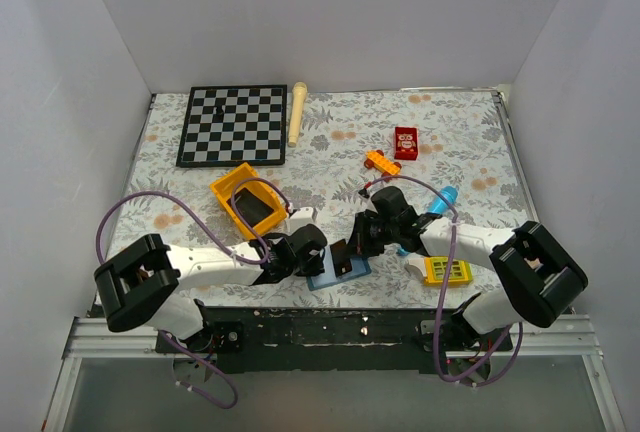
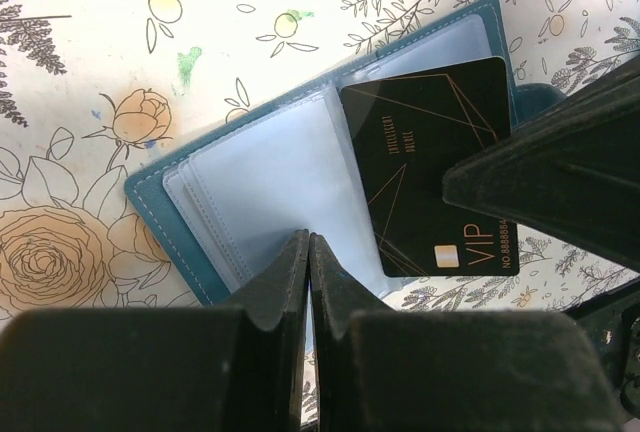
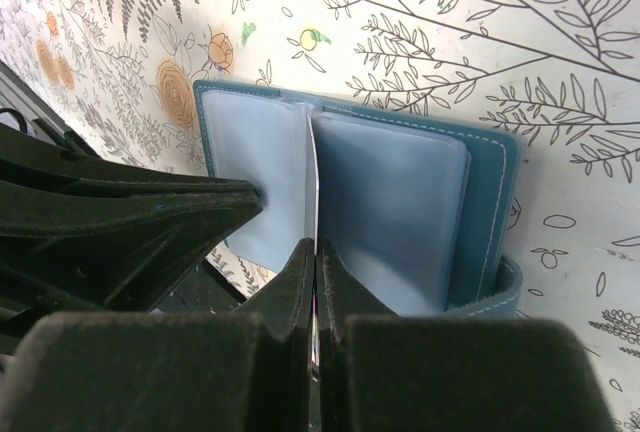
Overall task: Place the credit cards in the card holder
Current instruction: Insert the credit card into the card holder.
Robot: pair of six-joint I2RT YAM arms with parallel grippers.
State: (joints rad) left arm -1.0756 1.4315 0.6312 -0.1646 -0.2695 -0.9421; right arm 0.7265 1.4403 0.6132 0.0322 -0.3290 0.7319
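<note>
Black credit card (image 2: 420, 152), pinched by the right pincer (image 3: 312, 252), stands over the open card holder (image 2: 250, 182) at lower centre of the tabletop (image 1: 330, 142), not yet sleeved; left pincer (image 2: 308, 252) is pressed together at the holder's edge; only this one card is located, so both insertions are judged outstanding.

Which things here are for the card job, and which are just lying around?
For the job: black card, card holder.
Lying about: chessboard, wooden stick, red box, orange brick, blue tube toy, yellow grid piece.
</note>
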